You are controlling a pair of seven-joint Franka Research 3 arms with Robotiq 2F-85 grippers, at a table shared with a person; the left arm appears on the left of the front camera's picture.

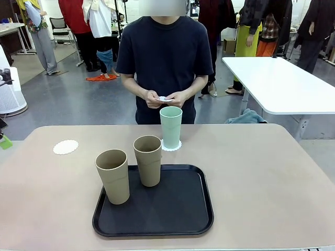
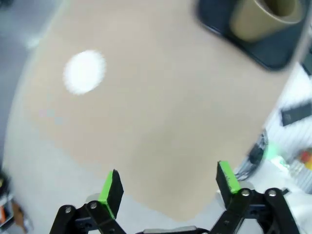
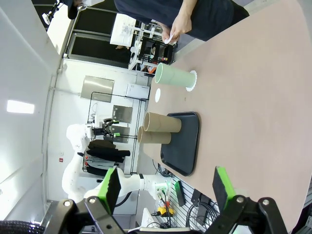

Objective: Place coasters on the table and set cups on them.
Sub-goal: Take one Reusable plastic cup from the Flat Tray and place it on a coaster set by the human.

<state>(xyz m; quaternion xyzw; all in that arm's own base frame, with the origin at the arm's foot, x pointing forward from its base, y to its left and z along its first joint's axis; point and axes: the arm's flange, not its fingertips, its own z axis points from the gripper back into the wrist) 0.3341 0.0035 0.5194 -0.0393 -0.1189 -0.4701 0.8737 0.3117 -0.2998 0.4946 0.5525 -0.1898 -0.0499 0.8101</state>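
Mint green cup point(image 1: 170, 127) is standing on a coaster point(image 1: 171, 146); two tan-brown cups point(image 1: 113, 176) point(image 1: 148, 160) are standing on the black tray point(image 1: 157, 219).
The mint green cup and its coaster are sitting mid-table point(image 1: 261, 172), just beyond the tray's far edge. A second coaster point(image 1: 65, 147) is lying bare toward the far left. At the far side the person's hands point(image 1: 177, 98) are holding a third coaster point(image 1: 164, 98). Left gripper point(image 2: 168, 178) and right gripper point(image 3: 165, 179) are both hovering with jaws spread wide, gripping nothing.
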